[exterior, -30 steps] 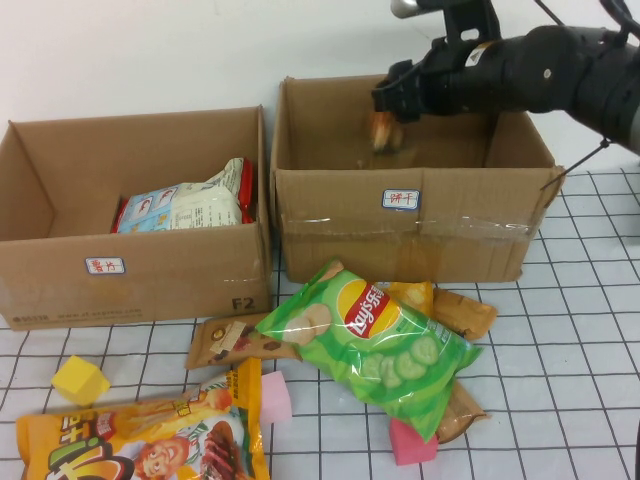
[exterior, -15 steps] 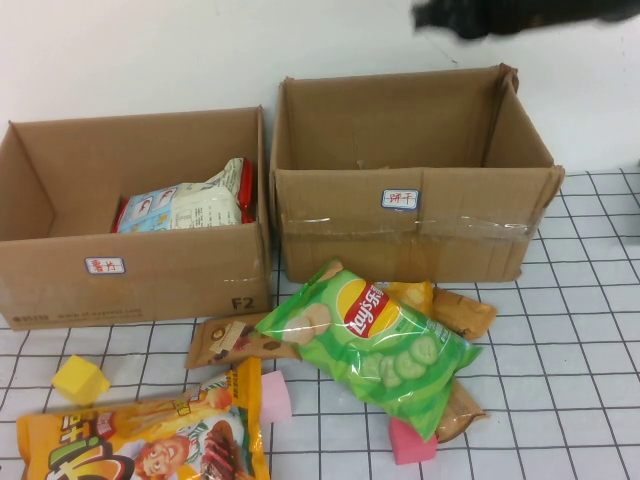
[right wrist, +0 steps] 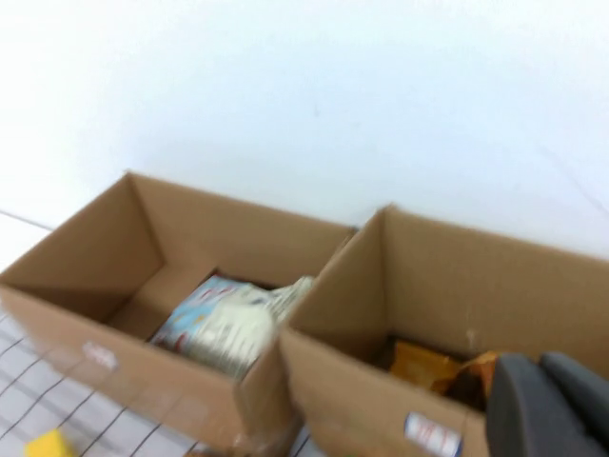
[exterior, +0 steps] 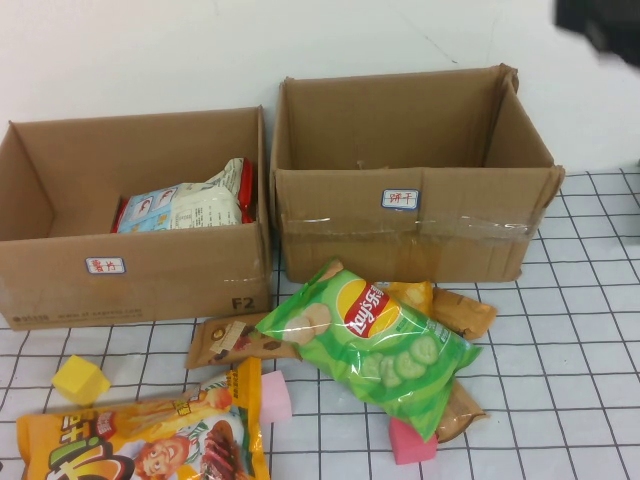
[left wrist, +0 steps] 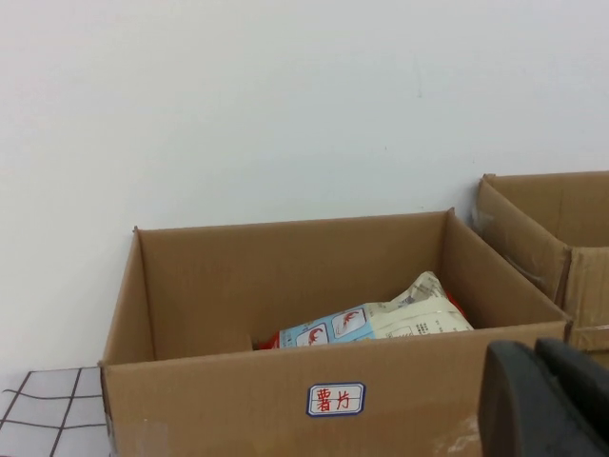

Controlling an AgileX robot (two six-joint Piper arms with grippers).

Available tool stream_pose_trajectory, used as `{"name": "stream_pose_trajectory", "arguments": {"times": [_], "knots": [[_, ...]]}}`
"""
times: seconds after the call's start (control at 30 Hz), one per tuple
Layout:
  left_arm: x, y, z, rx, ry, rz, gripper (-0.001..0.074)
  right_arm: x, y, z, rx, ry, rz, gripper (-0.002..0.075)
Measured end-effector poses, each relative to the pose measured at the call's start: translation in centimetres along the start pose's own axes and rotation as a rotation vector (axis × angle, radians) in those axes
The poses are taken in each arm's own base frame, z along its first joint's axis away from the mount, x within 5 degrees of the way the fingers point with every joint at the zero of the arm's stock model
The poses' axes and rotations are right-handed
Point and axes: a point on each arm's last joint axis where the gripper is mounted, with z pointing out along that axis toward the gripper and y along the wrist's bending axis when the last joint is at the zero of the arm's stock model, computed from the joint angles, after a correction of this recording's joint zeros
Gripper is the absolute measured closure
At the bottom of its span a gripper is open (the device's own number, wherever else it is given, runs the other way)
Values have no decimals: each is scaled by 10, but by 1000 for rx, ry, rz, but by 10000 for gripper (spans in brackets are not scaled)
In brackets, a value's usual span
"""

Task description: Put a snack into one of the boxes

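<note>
In taller box (right wrist: 447, 314), orange snack (right wrist: 423, 367) visible only by right wrist; right claw (right wrist: 547, 405), left claw (left wrist: 542, 400) state unclear.

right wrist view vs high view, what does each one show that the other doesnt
Only the right wrist view shows an orange snack lying inside the taller box, and the right gripper at the frame's corner. Only the high view shows the loose snacks on the table in front of the boxes, including the green chip bag; the right arm is just a dark blur at its upper right. Both show the shorter box holding a pale blue bag. The left gripper appears only in the left wrist view.
</note>
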Motion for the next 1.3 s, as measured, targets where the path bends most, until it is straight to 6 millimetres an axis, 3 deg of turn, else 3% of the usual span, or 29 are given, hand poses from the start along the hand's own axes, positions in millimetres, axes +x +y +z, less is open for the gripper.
{"name": "stream_pose_trajectory", "arguments": {"times": [0.13,0.3,0.53,0.67,0.83,0.93,1.3], "knots": [[0,0,0,0,0,2,737,39,9,-41,-33,-44,-14,726],[0,0,0,0,0,2,737,88,19,-78,-86,-68,-74,726],[0,0,0,0,0,4,737,126,27,-123,-88,-166,-154,727],[0,0,0,0,0,4,737,148,27,-127,-91,-142,-158,727],[0,0,0,0,0,4,737,191,21,-112,-88,-18,-161,727],[0,0,0,0,0,4,737,206,20,-110,-88,1,-240,727],[0,0,0,0,0,4,736,206,0,-131,211,-273,-382,727]]}}
